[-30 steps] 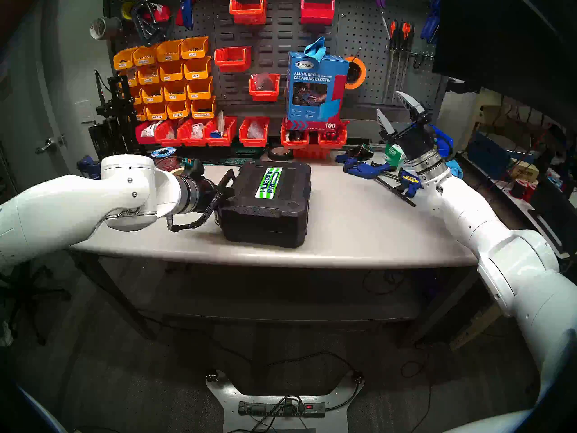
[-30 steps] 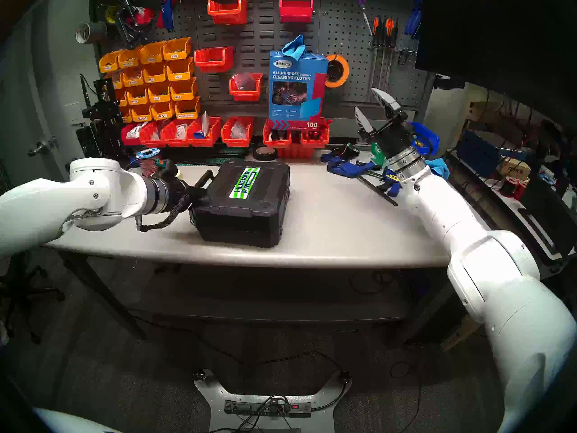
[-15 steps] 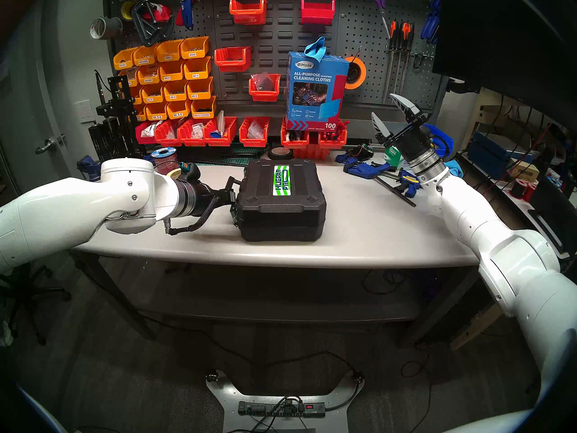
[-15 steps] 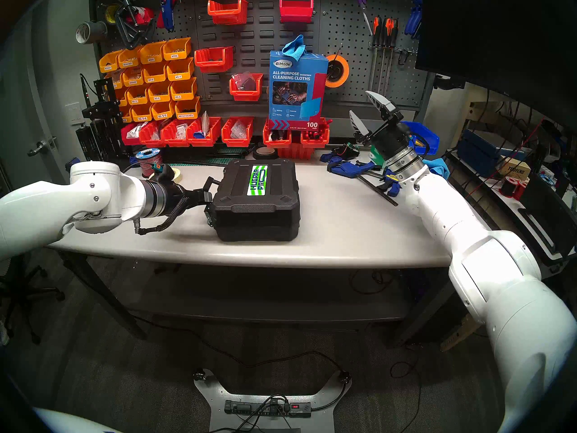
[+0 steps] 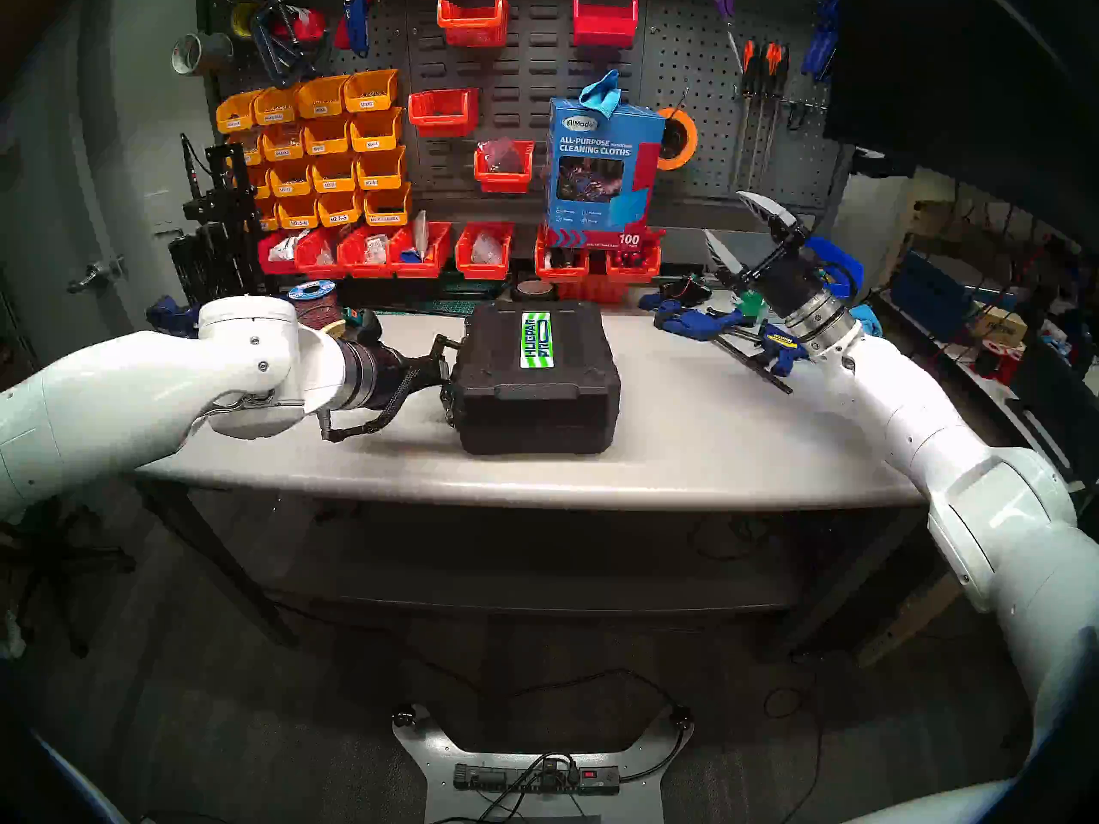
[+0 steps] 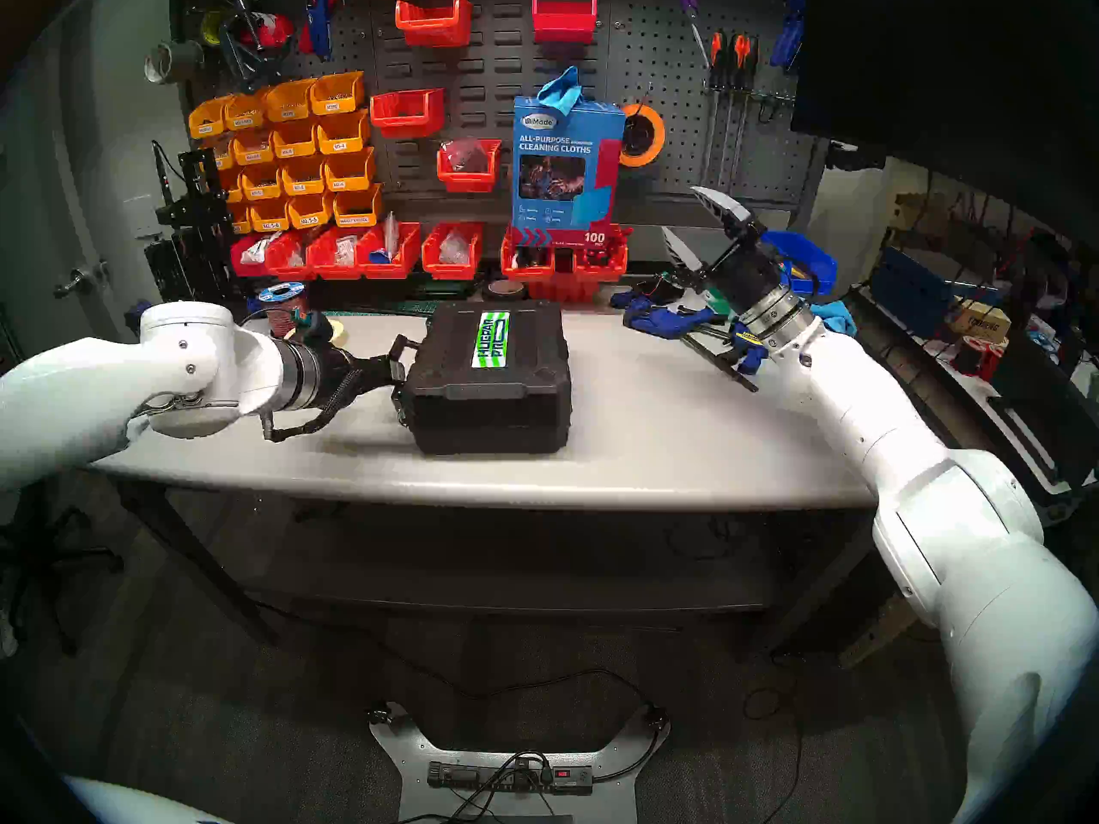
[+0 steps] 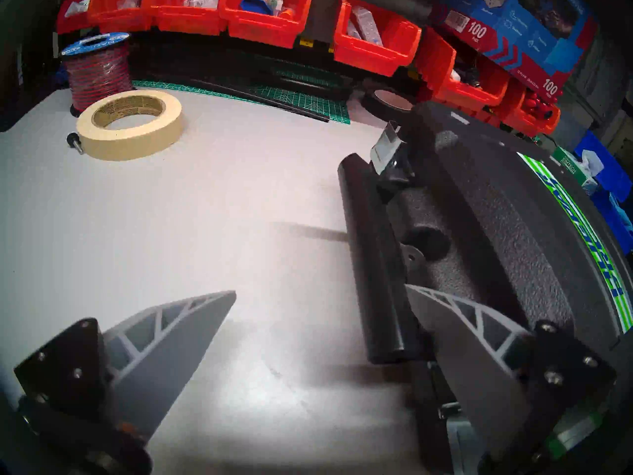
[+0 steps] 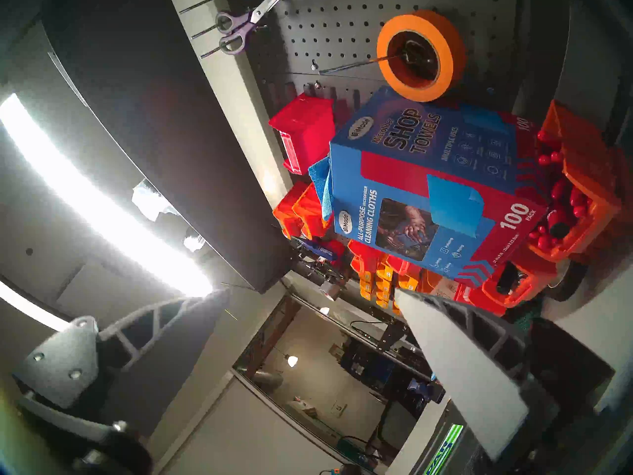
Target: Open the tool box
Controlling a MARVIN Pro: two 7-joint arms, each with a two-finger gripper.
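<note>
The black tool box (image 5: pixel 538 383) lies flat on the grey table (image 5: pixel 684 436) with its green-and-white sticker up, its lid down and its handle (image 7: pixel 370 258) facing left. My left gripper (image 7: pixel 322 289) is open at that handle. One finger (image 7: pixel 462 330) sits between handle and case, the other finger (image 7: pixel 171 330) hangs over bare table. A silver latch (image 7: pixel 385 145) shows at the handle's far end. From the head, the left gripper (image 5: pixel 441 368) is at the box's left side. My right gripper (image 5: pixel 724 214) is open and empty, raised over the table's back right.
A masking tape roll (image 7: pixel 130 124) and a wire spool (image 7: pixel 97 73) stand behind the left gripper. Blue clamps (image 5: pixel 707 323) lie at the back right under the right wrist. Red bins (image 5: pixel 416 249) and a blue cleaning-cloths box (image 5: pixel 600 169) line the back.
The tool box swung and slid right, squaring up to the table edge. My left gripper went from shut on the handle to open. The right gripper sank slightly.
</note>
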